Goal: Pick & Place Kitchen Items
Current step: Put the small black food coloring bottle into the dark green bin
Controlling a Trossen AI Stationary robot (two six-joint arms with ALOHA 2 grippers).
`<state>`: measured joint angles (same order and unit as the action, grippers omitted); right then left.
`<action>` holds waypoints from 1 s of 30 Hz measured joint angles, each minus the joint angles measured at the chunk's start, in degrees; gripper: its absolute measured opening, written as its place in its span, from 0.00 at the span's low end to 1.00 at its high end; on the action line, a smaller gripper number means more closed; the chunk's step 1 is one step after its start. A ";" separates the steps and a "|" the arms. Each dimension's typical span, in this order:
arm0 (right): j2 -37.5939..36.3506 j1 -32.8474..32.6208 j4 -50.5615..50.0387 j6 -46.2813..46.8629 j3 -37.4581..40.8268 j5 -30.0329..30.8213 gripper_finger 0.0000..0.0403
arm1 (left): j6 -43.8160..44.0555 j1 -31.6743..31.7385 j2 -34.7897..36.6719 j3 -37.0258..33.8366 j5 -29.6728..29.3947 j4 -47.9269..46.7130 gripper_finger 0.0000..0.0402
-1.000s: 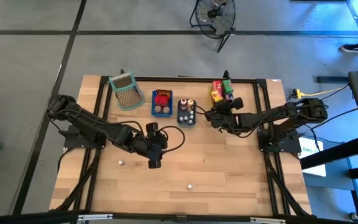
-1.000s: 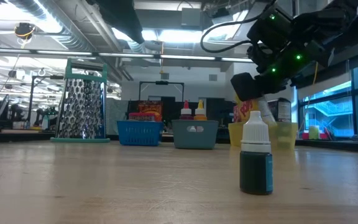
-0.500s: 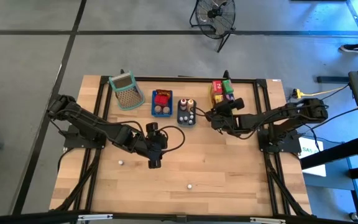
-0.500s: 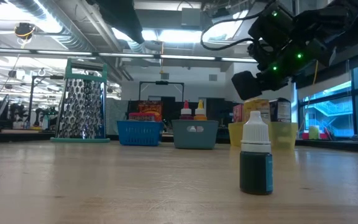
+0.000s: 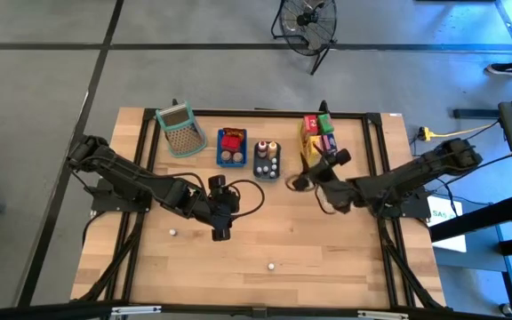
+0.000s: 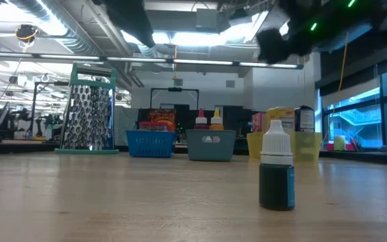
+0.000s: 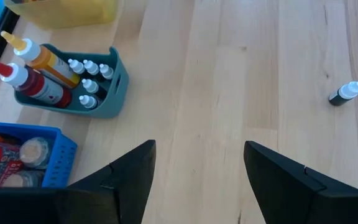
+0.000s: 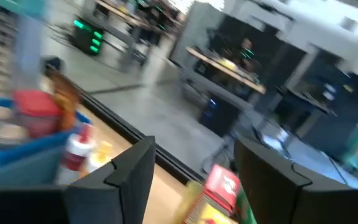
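Left claw (image 5: 220,233): hangs over bare boards near the middle of the tabletop (image 5: 327,258). Its wrist view shows both fingers (image 7: 129,171) parted with plain wood between them; nothing held, nothing touched.

Right claw (image 5: 300,182): sits just in front of the yellow tray (image 5: 312,142), raised off the tabletop. Its wrist view shows the two fingers (image 8: 126,171) spread apart with an empty gap; it has hold of nothing.

Kitchen items: red, yellow-orange and green cartons (image 5: 318,130) stand in the yellow tray at the far edge. Sauce bottles and small white-capped bottles (image 7: 89,84) fill the grey tray (image 5: 268,160); a red packet and jars lie in the blue tray (image 5: 231,148). The box grater (image 5: 180,130) stands at the far left of this row. Two small bottles are loose on the boards: one (image 5: 174,232) left of the left claw, one (image 5: 272,265) nearer the front edge.

View differences: the low view shows one loose dark bottle (image 6: 277,176) standing upright, white cap on top; from above it is only a white dot. The left wrist view shows a loose bottle (image 7: 345,93) standing well apart from the grey tray. The low view catches only dark parts of both arms at its top.
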<state>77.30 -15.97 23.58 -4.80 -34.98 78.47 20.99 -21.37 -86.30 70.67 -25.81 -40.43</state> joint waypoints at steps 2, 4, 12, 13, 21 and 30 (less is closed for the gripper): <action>-1.62 -3.28 2.93 -4.41 0.00 -0.53 0.55 | 0.59 0.00 0.00 0.00 0.49 -0.10 0.60; -2.85 -6.76 4.84 -8.55 0.00 -1.79 0.55 | 0.84 0.00 0.00 0.00 1.58 -0.11 0.60; -4.57 -21.51 5.51 -9.70 0.00 -8.33 0.55 | 2.27 -0.07 0.00 0.00 3.52 -0.10 0.60; -4.57 -23.25 5.25 -9.22 0.00 -9.92 0.55 | 2.41 -0.07 0.00 0.00 3.52 -0.10 0.60; -4.59 -32.78 -0.21 -5.05 0.00 -29.11 0.55 | 3.55 -0.91 0.00 0.00 3.46 -0.06 0.60; -4.59 -34.66 -2.08 -1.86 0.00 -40.52 0.55 | 5.35 -3.06 -1.42 0.00 3.48 2.37 0.60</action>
<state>72.71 -50.63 21.50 -6.65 -34.98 37.95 26.35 -24.43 -87.72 70.67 -22.33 -38.06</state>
